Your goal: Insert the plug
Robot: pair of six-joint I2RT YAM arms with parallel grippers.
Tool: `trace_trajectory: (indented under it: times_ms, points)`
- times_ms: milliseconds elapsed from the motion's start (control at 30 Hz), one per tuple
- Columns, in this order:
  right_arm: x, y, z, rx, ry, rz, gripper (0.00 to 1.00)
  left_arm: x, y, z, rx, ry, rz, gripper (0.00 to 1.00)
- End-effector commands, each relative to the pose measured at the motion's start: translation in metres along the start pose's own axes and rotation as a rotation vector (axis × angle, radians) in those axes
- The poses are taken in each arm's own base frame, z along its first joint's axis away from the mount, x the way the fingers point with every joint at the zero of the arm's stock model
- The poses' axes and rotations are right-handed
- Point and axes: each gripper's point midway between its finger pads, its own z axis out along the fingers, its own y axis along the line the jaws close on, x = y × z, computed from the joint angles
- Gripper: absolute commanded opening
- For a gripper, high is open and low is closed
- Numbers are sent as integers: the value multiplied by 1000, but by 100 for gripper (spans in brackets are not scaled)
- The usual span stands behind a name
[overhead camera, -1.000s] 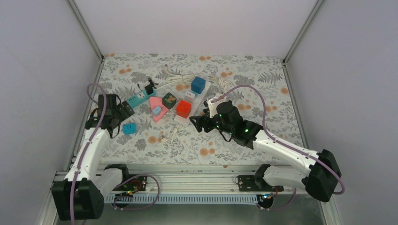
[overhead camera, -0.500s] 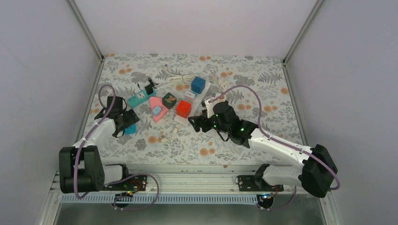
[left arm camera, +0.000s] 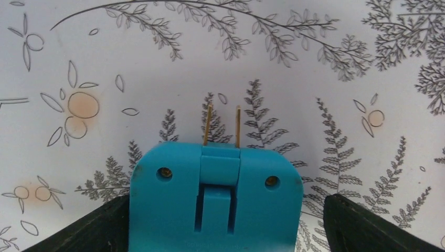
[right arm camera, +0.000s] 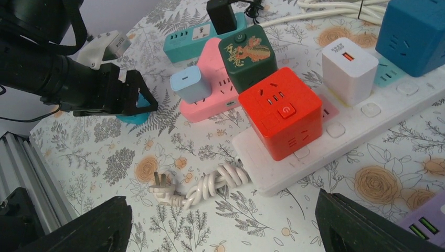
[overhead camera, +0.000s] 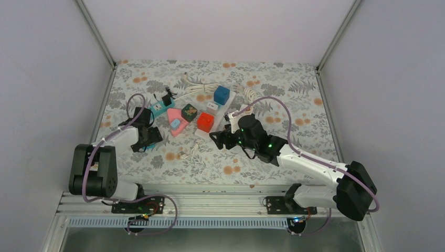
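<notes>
Plug (left arm camera: 215, 199), its base cropped, sits between left hand's (left arm camera: 225, 228) fingers (left arm camera: 94, 231).

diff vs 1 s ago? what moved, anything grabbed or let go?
The left arm folded down low and swung right. The left gripper now straddles the teal plug, which lies flat with its prongs pointing away. The jaws are not yet closed on it, with a gap on one side. The right gripper stayed nearly in place, open and empty. The white power strip and red cube socket are unchanged.
</notes>
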Motion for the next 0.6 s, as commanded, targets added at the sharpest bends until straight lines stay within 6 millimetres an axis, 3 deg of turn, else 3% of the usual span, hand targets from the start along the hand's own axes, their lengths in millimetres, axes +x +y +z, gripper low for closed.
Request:
trace_trajectory:
  times_ms: [0,100,333,400,500,567]
  points:
    - [0,-2,-1,3,-22,12,90,-6,-1,-3,-62,-32,26,85]
    - [-1,-2,-2,4,-26,17,90,-4,5,-1,-97,-29,21,78]
    - [-3,-2,-6,10,-35,24,90,-6,6,8,-124,-27,17,78]
    - [-3,-3,-8,16,-38,27,90,-6,7,10,-132,-23,17,71]
    - [-5,-6,-11,28,-50,39,90,-12,1,3,-109,-52,24,61]
    - [-6,-7,-12,38,-59,48,90,-18,-8,-8,-90,-90,48,61]
